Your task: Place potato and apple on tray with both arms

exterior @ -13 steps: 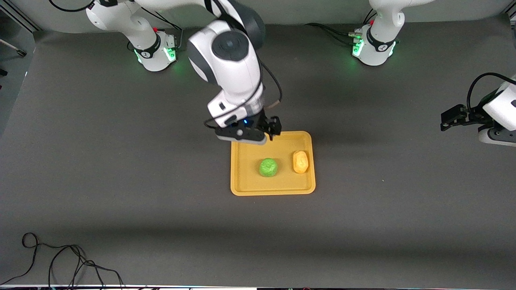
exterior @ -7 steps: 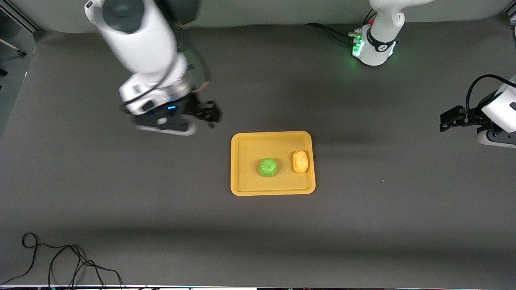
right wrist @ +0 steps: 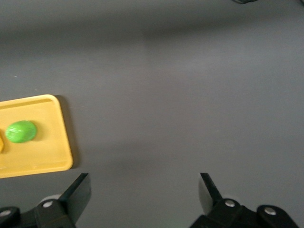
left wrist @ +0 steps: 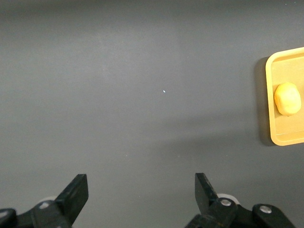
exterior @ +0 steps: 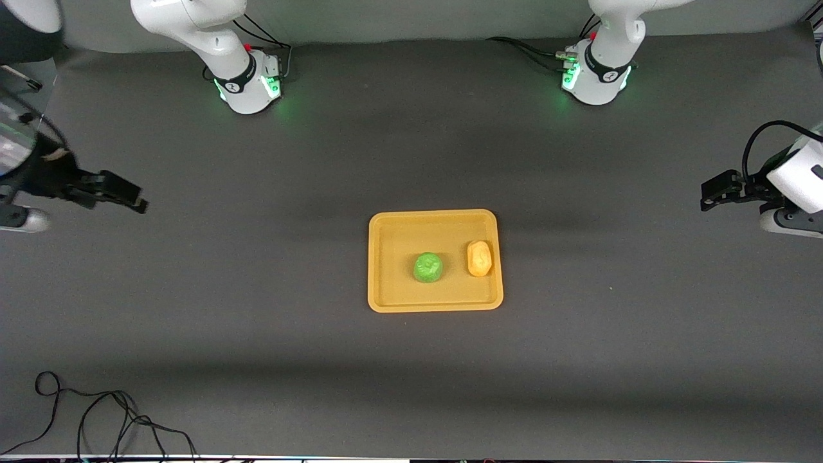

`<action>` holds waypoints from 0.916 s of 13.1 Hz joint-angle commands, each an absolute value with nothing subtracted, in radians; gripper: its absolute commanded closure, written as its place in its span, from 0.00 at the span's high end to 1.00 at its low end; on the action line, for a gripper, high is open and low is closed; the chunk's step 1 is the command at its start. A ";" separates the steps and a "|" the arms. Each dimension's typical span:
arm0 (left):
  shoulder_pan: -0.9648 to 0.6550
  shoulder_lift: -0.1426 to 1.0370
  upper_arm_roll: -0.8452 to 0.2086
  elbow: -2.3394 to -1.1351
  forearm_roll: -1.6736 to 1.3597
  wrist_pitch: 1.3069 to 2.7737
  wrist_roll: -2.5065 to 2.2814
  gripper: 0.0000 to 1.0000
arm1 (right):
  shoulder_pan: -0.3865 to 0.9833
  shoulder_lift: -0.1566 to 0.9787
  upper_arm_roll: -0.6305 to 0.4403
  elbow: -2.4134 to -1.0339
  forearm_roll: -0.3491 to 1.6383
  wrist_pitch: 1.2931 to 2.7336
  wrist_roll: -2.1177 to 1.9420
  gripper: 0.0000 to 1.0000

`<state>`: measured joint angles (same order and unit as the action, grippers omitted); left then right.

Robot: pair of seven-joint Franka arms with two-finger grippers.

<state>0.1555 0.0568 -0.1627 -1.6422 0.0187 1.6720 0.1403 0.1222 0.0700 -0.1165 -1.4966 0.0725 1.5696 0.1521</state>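
While both arms sit pulled back at the worktop's two ends, front view shows the tray [exterior: 434, 260] mid-worktop with both items on it. Apple [exterior: 428, 267] lies near the tray's middle; potato [exterior: 479, 258] is beside it toward the left arm's end, close to the rim, the two apart. Right end effector [exterior: 132, 200] hangs over bare worktop at the right arm's end, well apart from the tray, empty. Left end effector [exterior: 707, 196] hangs over bare worktop at the left arm's end, also well apart, empty. Black cable [exterior: 90, 411] loops on the worktop at the near edge, right arm's end.

Left wrist view: left end effector [left wrist: 141, 194] fingers spread wide, nothing between them, dark worktop [left wrist: 142, 85] below. Part of the tray [left wrist: 280, 137] is in frame with the potato [left wrist: 287, 99] on it near the rim.

Right wrist view: right end effector [right wrist: 144, 192] fingers spread wide, nothing between them, bare worktop [right wrist: 190, 95] below. Tray [right wrist: 57, 161] corner visible with the apple [right wrist: 21, 131] resting on it; a sliver of orange at the frame edge beside it, too cut off to tell.
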 commanded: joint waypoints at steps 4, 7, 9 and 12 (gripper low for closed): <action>0.153 0.058 -0.163 -1.641 0.020 1.661 0.153 1.00 | -0.046 0.046 -0.014 -1.531 0.041 1.582 0.052 1.00; 0.153 0.058 -0.163 -1.640 0.017 1.663 0.155 1.00 | -0.043 0.046 -0.014 -1.534 0.034 1.578 0.014 1.00; 0.155 0.058 -0.163 -1.640 0.015 1.663 0.155 1.00 | -0.043 0.049 -0.014 -1.543 0.032 1.578 -0.049 1.00; 0.155 0.058 -0.163 -1.640 0.015 1.663 0.155 1.00 | -0.043 0.049 -0.014 -1.549 0.020 1.582 -0.109 1.00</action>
<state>0.1555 0.0610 -0.1630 -1.6424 0.0185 1.6715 0.1404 -0.0422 0.0683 -0.0179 -1.5258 0.0440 1.5700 -0.0614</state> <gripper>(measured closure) 0.000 0.000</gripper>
